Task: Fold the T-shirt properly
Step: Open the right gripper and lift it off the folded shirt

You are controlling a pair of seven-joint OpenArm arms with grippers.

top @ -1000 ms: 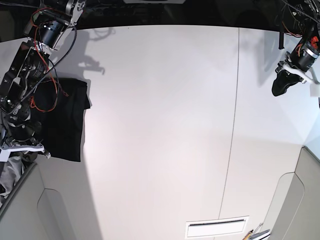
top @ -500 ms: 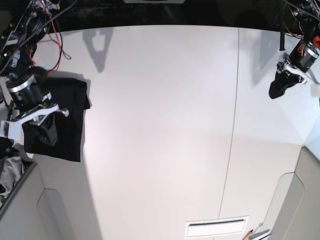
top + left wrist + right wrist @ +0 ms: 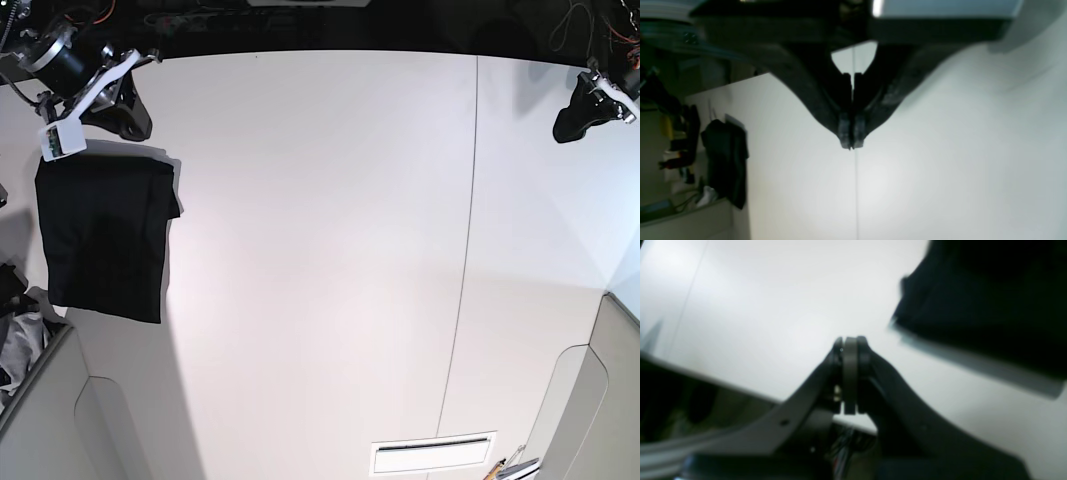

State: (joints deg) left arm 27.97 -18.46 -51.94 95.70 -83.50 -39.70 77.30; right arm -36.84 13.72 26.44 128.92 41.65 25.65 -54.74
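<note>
The black T-shirt (image 3: 105,235) lies folded into a flat rectangle at the table's left side, with nothing holding it. My right gripper (image 3: 130,118) hovers just behind the shirt's far edge at the back left, shut and empty. In the right wrist view its fingertips (image 3: 850,343) press together, and the T-shirt (image 3: 990,306) is a dark blur at the upper right. My left gripper (image 3: 567,128) hangs at the back right corner, far from the shirt. It is shut and empty (image 3: 850,140). The left wrist view shows the T-shirt (image 3: 726,163) far off at the left.
A grey-white-and-black cloth pile (image 3: 18,345) sits off the table's left edge, below the shirt. A seam (image 3: 468,250) runs front to back across the white table (image 3: 320,250). A white slotted plate (image 3: 433,455) lies near the front edge. Grey panels flank both front corners.
My right arm has lifted off the shirt's front left part and swung to the back left corner, uncovering the whole fold. The left gripper has drawn back and up to the right.
</note>
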